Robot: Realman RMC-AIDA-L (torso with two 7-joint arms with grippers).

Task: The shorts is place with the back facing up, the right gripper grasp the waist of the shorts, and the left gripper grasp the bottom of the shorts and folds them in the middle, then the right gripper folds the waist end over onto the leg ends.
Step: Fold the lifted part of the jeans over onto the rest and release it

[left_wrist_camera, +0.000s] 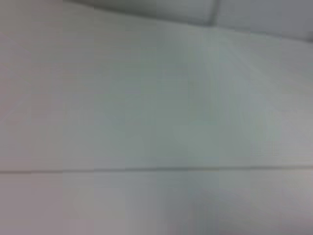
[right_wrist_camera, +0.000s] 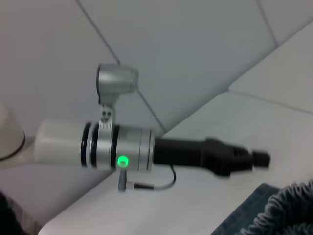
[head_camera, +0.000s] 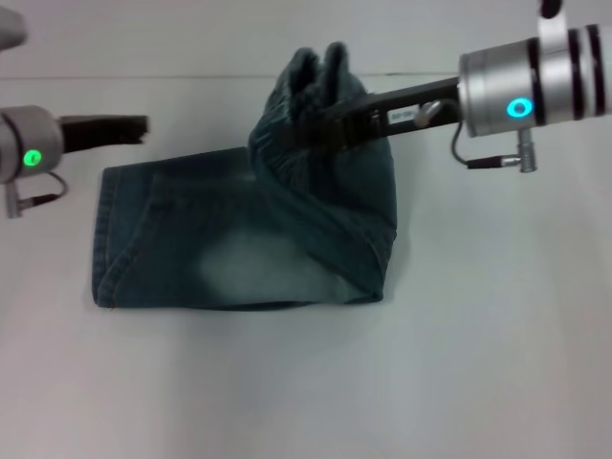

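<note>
The blue-green denim shorts (head_camera: 239,253) lie folded lengthwise on the white table (head_camera: 478,363), with the leg ends (head_camera: 107,239) flat at the left. My right gripper (head_camera: 325,129), the one with the white label, is shut on the ruffled waist end (head_camera: 306,86). It holds that end bunched and raised above the right half of the shorts. The right wrist view shows a corner of the ruffled waist (right_wrist_camera: 288,210). My left gripper (head_camera: 142,128) hangs empty above the table, left of and behind the leg ends, apart from the cloth. It looks shut, also seen side-on as the left gripper (right_wrist_camera: 261,158).
A seam line in the table (left_wrist_camera: 156,169), the table's edge and the wall panels beyond it are all that the left wrist view shows. White wall panels (right_wrist_camera: 195,49) rise behind the table. Bare table surface lies in front of and to the right of the shorts.
</note>
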